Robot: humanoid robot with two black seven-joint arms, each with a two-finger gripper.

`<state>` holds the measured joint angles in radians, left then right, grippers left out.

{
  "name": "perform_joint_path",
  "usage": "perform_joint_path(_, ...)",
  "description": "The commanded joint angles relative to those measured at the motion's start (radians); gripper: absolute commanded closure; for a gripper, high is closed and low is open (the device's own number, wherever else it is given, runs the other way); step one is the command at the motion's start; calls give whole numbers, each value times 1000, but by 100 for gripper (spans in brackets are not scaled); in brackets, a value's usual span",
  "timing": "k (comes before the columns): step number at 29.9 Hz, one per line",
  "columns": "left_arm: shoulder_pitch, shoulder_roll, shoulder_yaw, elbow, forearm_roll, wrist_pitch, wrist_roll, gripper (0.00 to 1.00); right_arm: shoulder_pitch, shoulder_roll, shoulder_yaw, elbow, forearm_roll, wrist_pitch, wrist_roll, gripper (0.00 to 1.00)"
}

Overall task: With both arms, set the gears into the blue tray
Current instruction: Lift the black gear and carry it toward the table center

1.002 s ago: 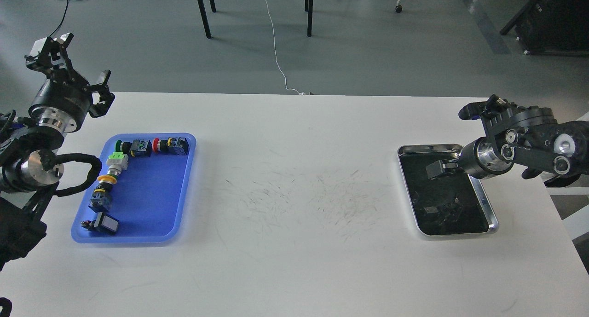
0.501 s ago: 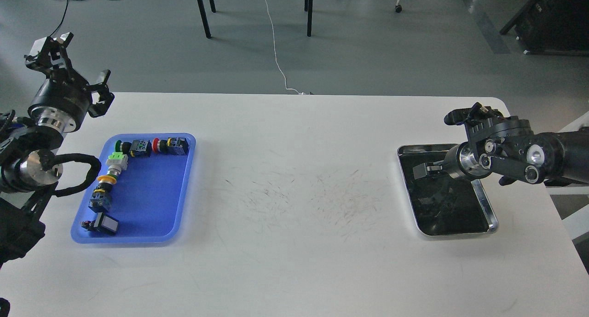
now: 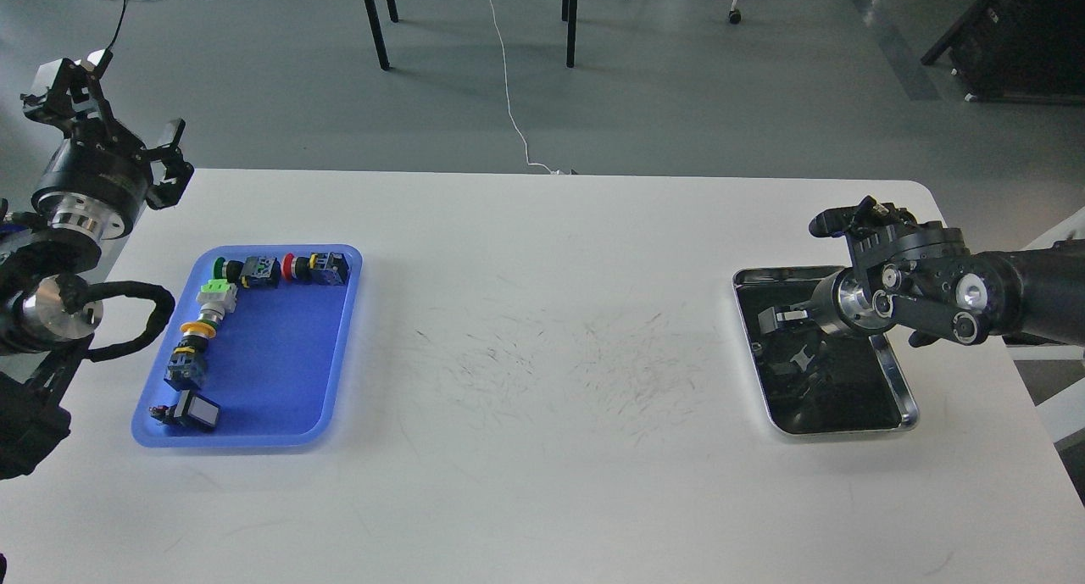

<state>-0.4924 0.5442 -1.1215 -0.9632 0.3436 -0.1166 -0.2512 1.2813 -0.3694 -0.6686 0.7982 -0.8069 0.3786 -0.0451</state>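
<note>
The blue tray (image 3: 280, 355) lies at the table's left, with several colourful push-button switches (image 3: 254, 272) lined along its far and left sides. My left gripper (image 3: 110, 114) is raised beyond the tray's far left corner, fingers spread wide and holding nothing. My right gripper (image 3: 776, 317) reaches in from the right and hovers over the far left part of the silver tray (image 3: 900, 379). Its fingers are small and dark against the tray's dark bottom. I cannot pick out any gears on that dark, reflective bottom.
A broad scuffed stretch of white table (image 3: 542, 355) separates the two trays. Beyond the table's far edge are grey floor, chair legs (image 3: 373, 25) and a white cable (image 3: 509, 84).
My right gripper has moved left and a little lower over the silver tray. My left gripper has shifted left and slightly up, still open.
</note>
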Motion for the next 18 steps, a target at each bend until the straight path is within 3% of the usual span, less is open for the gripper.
perform_joint_path(1,0,0,0,0,0,0,0,2,1,0,0,-2,0,0,1,47)
perform_joint_path(6,0,0,0,0,2,0,-2,2,1,-3,-2,-2,-5,0,1,65)
perform_joint_path(8,0,0,0,0,2,-1,-2,2,1,-5,-2,-4,-6,0,1,67)
perform_joint_path(11,0,0,0,0,2,0,-2,2,4,-5,0,-1,-2,0,1,90)
perform_joint_path(18,0,0,2,1,2,0,-2,2,16,-10,7,3,2,0,2,97)
